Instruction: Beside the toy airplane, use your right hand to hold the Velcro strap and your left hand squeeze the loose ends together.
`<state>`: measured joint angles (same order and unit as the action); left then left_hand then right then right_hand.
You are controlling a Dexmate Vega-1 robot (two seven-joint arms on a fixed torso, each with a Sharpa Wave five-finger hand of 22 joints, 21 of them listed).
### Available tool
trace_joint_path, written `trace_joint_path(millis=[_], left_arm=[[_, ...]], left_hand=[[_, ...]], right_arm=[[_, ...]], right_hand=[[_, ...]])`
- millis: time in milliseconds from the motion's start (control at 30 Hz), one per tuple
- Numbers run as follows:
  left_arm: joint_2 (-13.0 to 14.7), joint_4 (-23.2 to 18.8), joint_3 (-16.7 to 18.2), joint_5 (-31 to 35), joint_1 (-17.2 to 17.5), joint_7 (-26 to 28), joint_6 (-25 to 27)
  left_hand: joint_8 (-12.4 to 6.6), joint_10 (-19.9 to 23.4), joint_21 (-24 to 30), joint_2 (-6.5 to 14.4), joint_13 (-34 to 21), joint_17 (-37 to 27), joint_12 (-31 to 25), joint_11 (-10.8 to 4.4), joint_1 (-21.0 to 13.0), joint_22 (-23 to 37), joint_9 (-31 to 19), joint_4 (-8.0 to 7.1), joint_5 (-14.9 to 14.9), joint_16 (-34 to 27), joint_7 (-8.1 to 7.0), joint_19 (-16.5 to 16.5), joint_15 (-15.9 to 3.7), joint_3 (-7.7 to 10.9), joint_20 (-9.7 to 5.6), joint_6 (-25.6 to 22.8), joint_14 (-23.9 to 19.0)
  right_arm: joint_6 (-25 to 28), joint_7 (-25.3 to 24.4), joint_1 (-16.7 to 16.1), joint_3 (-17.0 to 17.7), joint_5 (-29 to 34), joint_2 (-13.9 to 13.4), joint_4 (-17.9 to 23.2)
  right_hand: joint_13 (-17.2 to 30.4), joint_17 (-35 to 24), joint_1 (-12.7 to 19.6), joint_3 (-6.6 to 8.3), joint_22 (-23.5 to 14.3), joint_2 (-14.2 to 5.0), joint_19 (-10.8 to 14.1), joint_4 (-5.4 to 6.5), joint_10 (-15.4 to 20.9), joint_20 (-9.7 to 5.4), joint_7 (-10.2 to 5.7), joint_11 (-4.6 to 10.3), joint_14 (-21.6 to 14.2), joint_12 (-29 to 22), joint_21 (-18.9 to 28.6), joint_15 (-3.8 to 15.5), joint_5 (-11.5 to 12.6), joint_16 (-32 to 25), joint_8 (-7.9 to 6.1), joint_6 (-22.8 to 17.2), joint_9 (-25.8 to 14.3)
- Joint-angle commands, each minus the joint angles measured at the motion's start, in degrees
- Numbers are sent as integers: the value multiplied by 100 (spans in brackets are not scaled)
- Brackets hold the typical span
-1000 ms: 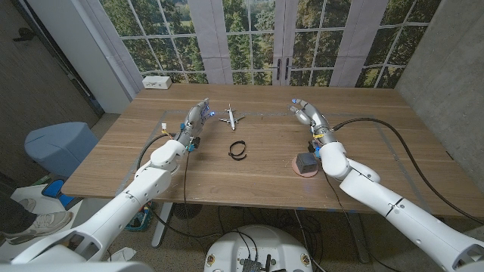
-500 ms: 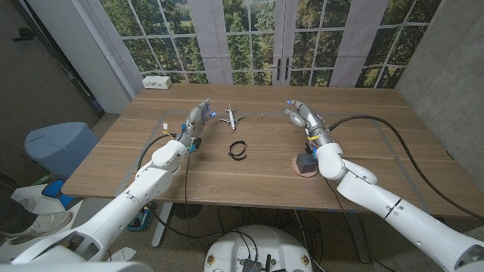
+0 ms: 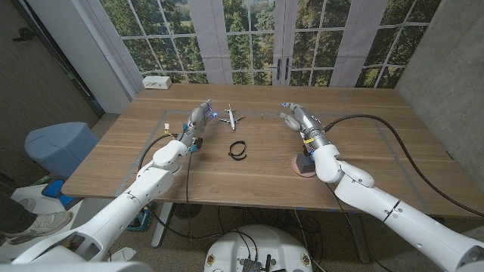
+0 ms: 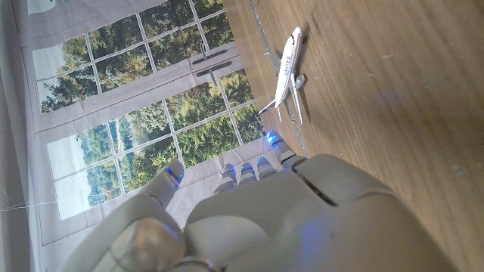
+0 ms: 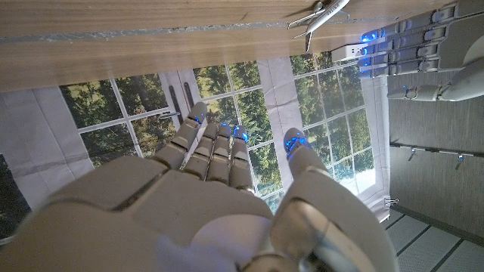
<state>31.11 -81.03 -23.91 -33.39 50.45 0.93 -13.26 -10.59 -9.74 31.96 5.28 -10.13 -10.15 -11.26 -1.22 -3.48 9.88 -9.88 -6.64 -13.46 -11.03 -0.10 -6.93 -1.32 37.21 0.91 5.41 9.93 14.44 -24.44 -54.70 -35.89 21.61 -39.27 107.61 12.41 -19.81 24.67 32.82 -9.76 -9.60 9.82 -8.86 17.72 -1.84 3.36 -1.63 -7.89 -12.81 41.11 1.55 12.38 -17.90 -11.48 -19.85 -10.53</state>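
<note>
tall white-framed windows (image 3: 249,38) with green trees beyond stand behind a long wooden table (image 3: 265,174) with brown planks. near the table's far middle sits a small white toy airplane (image 3: 230,118), nose pointing toward the robot. just nearer the robot than the plane, apart from it, lies the black velcro strap (image 3: 238,149), curled into an open loop on the wood with nothing touching it.

the left hand (image 3: 198,117) is raised beside the plane on its left, fingers stretched out and apart, holding nothing. the right hand (image 3: 296,117) is up over the table on the plane's other side, fingers likewise extended and apart, also empty; it is well apart from the strap. in the right wrist view the left hand's fingers (image 5: 408,41) show with blue lights at the tips.

close by the right forearm a dark grey block (image 3: 305,162) rests on a round pinkish pad (image 3: 305,169). a white box (image 3: 157,82) sits at the table's far left corner.
</note>
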Motion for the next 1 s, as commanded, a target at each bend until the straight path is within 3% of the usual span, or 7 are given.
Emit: trace_joint_path(millis=[33, 200, 433, 1000], left_arm=[[15, -3, -8, -8, 13, -65, -25], [21, 4, 6, -34, 29, -102, -60], [36, 1, 16, -52, 63, -135, -89], [41, -57, 27, -51, 127, -96, -112]], left_hand=[[0, -80, -12, 270, -9, -2, -6, -18, 48, 11, 1, 17, -22, 11, 2, 42, -5, 9, 5, -31, 70], [2, -83, -21, 271, -8, -3, -2, -18, 51, 11, 1, 19, -23, 13, 4, 45, -2, 11, 7, -29, 69], [4, -78, -31, 273, -8, -3, -1, -16, 55, 11, 1, 23, -23, 16, 5, 50, -1, 14, 8, -32, 68], [8, -71, -62, 277, -7, -3, 3, -18, 65, 12, 1, 30, -24, 23, 7, 66, -1, 22, 5, -37, 68]], right_arm=[[325, 109, -33, -224, 456, -2, 221], [488, 143, -37, -316, 654, 32, 297], [605, 220, -32, -434, 874, 48, 379], [599, 477, 38, -619, 1062, 113, 304]], right_hand=[[10, -10, 26, 29, -9, -29, 94, -48, 47, 41, 29, -17, -59, -42, -6, -11, 44, -26, -40, -52, -28], [13, -5, 83, 37, -9, -23, 117, -66, 60, 64, 22, -16, -80, -42, -16, -1, 54, -37, -40, -69, -29], [20, -12, 220, 39, -15, 8, 113, -96, 92, 316, -64, 42, -237, -44, -56, 74, 71, -119, -40, -106, -29], [32, -42, 305, 10, -24, 31, 149, -91, 109, 385, -89, 103, -240, -43, -78, 105, 76, -153, -30, -116, -31]])
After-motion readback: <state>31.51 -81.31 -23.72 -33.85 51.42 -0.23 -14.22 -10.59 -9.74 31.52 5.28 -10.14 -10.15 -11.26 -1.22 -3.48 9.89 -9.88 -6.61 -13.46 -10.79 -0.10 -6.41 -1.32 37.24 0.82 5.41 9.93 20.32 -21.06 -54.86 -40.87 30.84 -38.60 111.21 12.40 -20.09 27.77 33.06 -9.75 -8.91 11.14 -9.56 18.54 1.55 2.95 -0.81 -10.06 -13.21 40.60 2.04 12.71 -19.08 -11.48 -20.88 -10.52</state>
